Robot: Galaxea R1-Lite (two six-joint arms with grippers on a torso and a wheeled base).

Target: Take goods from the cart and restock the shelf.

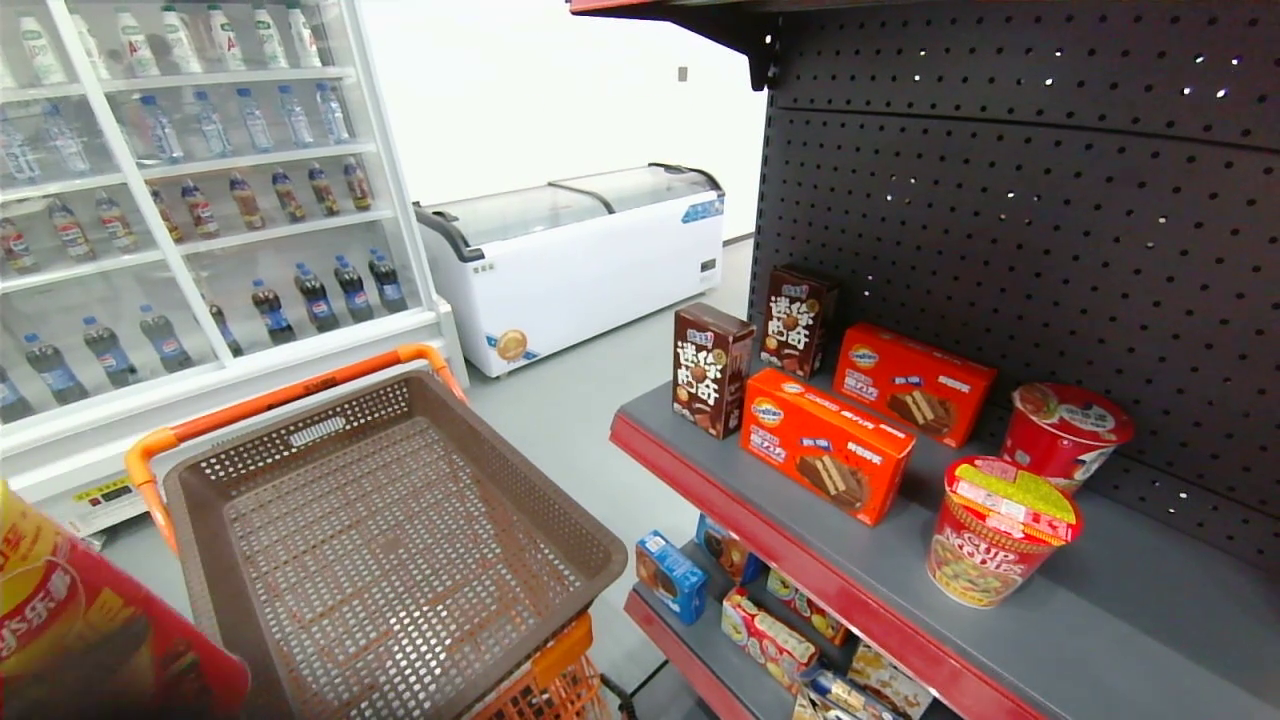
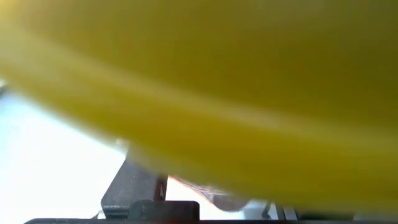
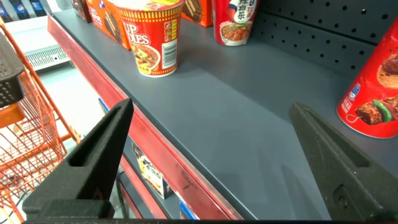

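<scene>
A red and yellow package (image 1: 80, 640) hangs at the near left, beside the cart's brown basket (image 1: 380, 540); its yellow surface (image 2: 217, 81) sits right against the left wrist camera, so my left gripper holds it with its fingers hidden. Nothing lies in the basket. On the grey shelf (image 1: 1100, 620) stand two brown boxes (image 1: 710, 370), two orange boxes (image 1: 825, 445) and two cup noodles (image 1: 1000, 530). My right gripper (image 3: 211, 168) is open over the bare shelf board (image 3: 236, 112), with a cup noodle (image 3: 152, 37) further along and a red canister (image 3: 376, 81) to one side.
A black pegboard (image 1: 1050, 200) backs the shelf. A lower shelf (image 1: 700, 640) holds several small packs. The cart's orange handle (image 1: 270, 400) faces a glass drinks fridge (image 1: 180, 200). A white chest freezer (image 1: 580, 260) stands beyond the aisle floor.
</scene>
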